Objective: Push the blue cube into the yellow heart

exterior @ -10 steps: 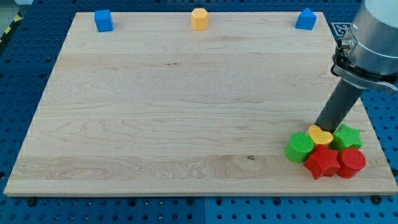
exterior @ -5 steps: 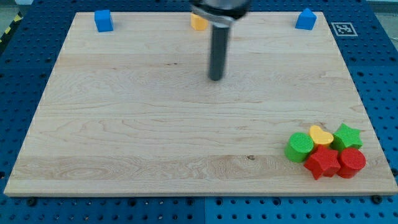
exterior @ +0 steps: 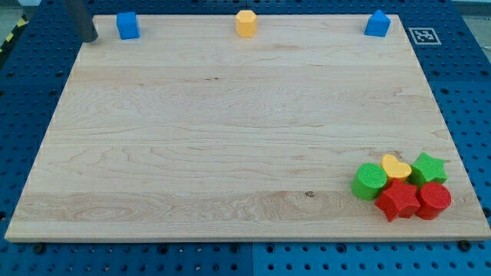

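Note:
The blue cube (exterior: 127,25) sits at the board's top left corner. The yellow heart (exterior: 396,167) lies at the bottom right, packed among a green cylinder (exterior: 370,181), a green star (exterior: 428,167), a red star (exterior: 397,199) and a red cylinder (exterior: 433,199). My tip (exterior: 90,39) is at the view's top left, just left of the blue cube and apart from it, at the board's left edge. Only the rod's lower end shows.
A yellow hexagon block (exterior: 245,23) stands at the top middle of the wooden board (exterior: 230,130). Another blue block (exterior: 377,24), with a pointed top, stands at the top right. A blue perforated table surrounds the board.
My tip moved from beside the yellow heart at the bottom right, across the upper middle of the board, to the top left beside the blue cube. No block has moved.

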Controlling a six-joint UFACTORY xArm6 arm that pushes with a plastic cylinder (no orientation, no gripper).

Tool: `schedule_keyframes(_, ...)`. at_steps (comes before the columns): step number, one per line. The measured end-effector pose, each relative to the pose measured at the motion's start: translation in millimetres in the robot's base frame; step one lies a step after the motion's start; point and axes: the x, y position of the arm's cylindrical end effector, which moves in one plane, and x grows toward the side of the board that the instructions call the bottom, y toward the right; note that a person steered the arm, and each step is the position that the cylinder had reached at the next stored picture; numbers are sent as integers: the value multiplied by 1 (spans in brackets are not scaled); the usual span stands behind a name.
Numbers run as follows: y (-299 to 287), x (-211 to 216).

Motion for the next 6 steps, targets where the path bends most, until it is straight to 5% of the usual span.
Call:
schedule_keyframes(2,13,-60)
schedule_keyframes(6,83,-27)
